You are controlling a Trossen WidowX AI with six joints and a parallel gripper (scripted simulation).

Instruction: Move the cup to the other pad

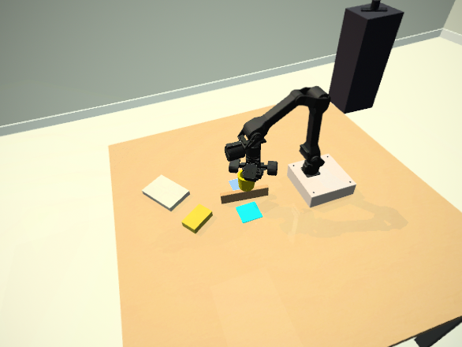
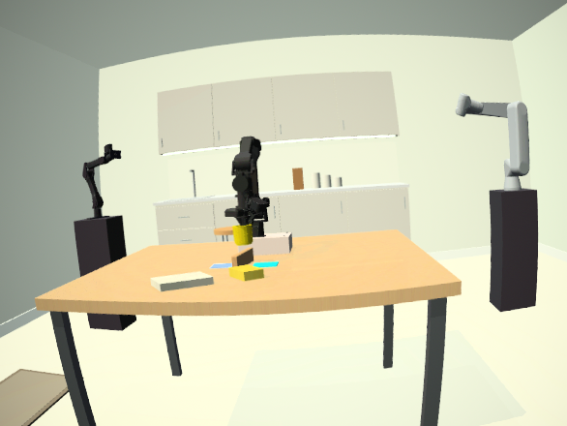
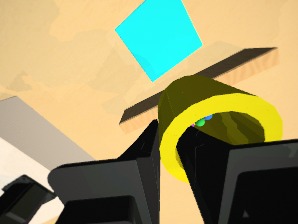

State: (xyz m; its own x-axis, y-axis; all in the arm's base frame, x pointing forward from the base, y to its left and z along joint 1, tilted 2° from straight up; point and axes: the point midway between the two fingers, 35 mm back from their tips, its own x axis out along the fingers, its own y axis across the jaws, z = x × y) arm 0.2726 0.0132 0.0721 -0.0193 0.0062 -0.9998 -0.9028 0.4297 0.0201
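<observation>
I'm carrying the yellow cup (image 1: 247, 184) through the air above the low wooden bar (image 1: 244, 195) that is lying between the pale blue pad (image 1: 234, 184) and the bright cyan square pad (image 1: 249, 212) on the tan worktop (image 1: 276, 256). The black fingers are clamped on the cup's rim, one outside the wall and one inside. I'm seeing small coloured marbles (image 3: 202, 121) sitting low in the cup. For this crossing I'm wanting it level and slow, high enough to pass the bar, then lowering straight onto the cyan pad before releasing. Any tilt or jolt, I judge, risks rolling marbles out.
</observation>
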